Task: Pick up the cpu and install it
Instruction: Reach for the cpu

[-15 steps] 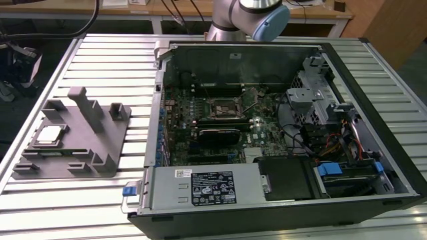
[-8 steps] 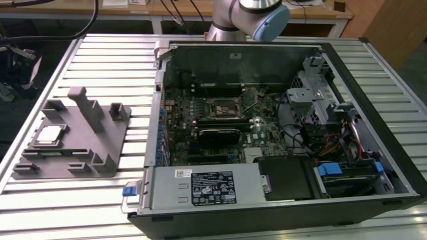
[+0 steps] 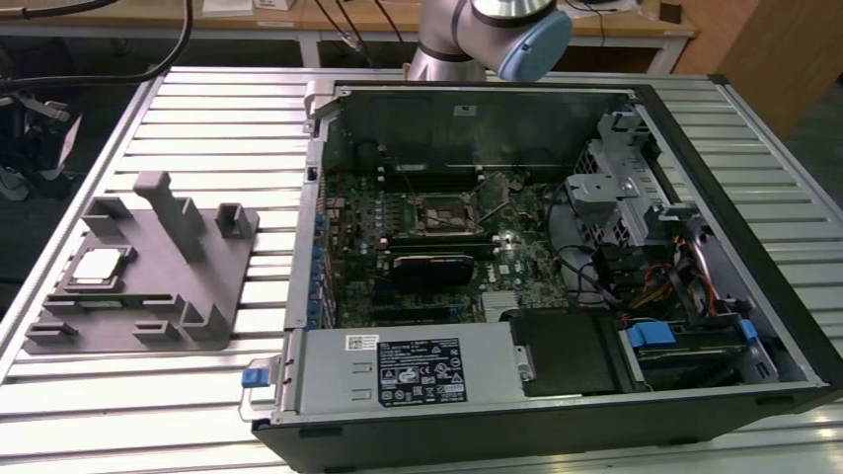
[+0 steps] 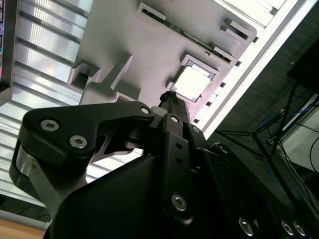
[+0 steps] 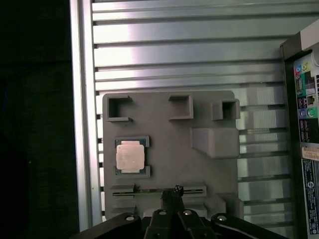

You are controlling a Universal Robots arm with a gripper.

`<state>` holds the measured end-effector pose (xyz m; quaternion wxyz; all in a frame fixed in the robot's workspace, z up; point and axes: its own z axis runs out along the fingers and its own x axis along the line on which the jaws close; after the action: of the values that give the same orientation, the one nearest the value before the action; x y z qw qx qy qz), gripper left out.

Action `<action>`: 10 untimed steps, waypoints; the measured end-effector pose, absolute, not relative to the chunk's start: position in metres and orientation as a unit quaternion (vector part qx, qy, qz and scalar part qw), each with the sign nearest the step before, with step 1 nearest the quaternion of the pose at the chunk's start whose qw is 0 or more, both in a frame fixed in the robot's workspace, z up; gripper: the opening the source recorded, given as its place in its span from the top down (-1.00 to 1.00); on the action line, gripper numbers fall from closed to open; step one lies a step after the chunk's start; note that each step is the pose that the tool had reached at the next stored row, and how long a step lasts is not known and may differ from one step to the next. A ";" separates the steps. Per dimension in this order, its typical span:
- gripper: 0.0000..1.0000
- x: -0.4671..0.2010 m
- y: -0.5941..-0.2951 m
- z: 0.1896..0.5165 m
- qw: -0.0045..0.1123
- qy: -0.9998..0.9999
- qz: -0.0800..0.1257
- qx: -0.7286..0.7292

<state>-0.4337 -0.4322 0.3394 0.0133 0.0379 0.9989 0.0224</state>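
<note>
The pincer [image 5: 177, 190] is clenched: its two dark fingertips are pressed together into a single point with nothing between them. In the second wrist view the pincer [image 4: 169, 98] narrows from its black body to that same closed tip. It hangs above the grey fixture plate [image 5: 169, 134] and touches nothing. In the first wrist view its tip shows against a long slot [image 5: 134, 191] cut near one edge of the plate.

The cpu [image 5: 131, 156] lies flat in a square recess of the plate with its silvery top up. It sits close to the plate edge that runs along the desk's outer rail, apart from the pincer. In the second wrist view the cpu [image 4: 192, 82] gleams just past the closed tip.

In the exterior view the fixture plate [image 3: 197, 281] rests on the slatted metal desk [image 3: 197, 128], near the desk edge at the exterior view's left. The cpu [image 3: 99, 269] sits by the plate's outer edge, and upright posts [image 3: 161, 197] stand from the plate's far end.

An open computer case [image 3: 554, 434] lies on its side over the middle of the desk and reaches toward the edge at the exterior view's right. Inside it the motherboard [image 3: 395, 267] lies flat, with the black-framed socket [image 3: 439, 209] near its middle. A grey power supply [image 3: 395, 370] sits along the case's near wall. The robot arm [image 3: 495, 35] rises at the desk's far edge, behind the case.
</note>
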 end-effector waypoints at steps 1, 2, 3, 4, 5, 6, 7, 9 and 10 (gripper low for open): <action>0.79 -0.434 -0.432 0.339 0.013 0.999 0.022 0.038; 0.79 -0.434 -0.432 0.339 0.013 0.999 0.022 0.038; 0.79 -0.435 -0.433 0.338 0.013 0.999 0.022 0.038; 0.79 -0.435 -0.433 0.338 0.013 0.999 0.022 0.038; 0.79 -0.435 -0.433 0.337 0.013 0.999 0.022 0.038; 0.79 -0.435 -0.433 0.337 0.013 0.999 0.022 0.038; 0.79 -0.436 -0.433 0.336 0.013 0.999 0.022 0.038; 0.79 -0.436 -0.433 0.335 0.013 0.999 0.022 0.038; 0.79 -0.437 -0.433 0.335 0.013 0.999 0.022 0.038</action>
<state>-0.4367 -0.4332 0.3347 0.0132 0.0379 0.9989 0.0224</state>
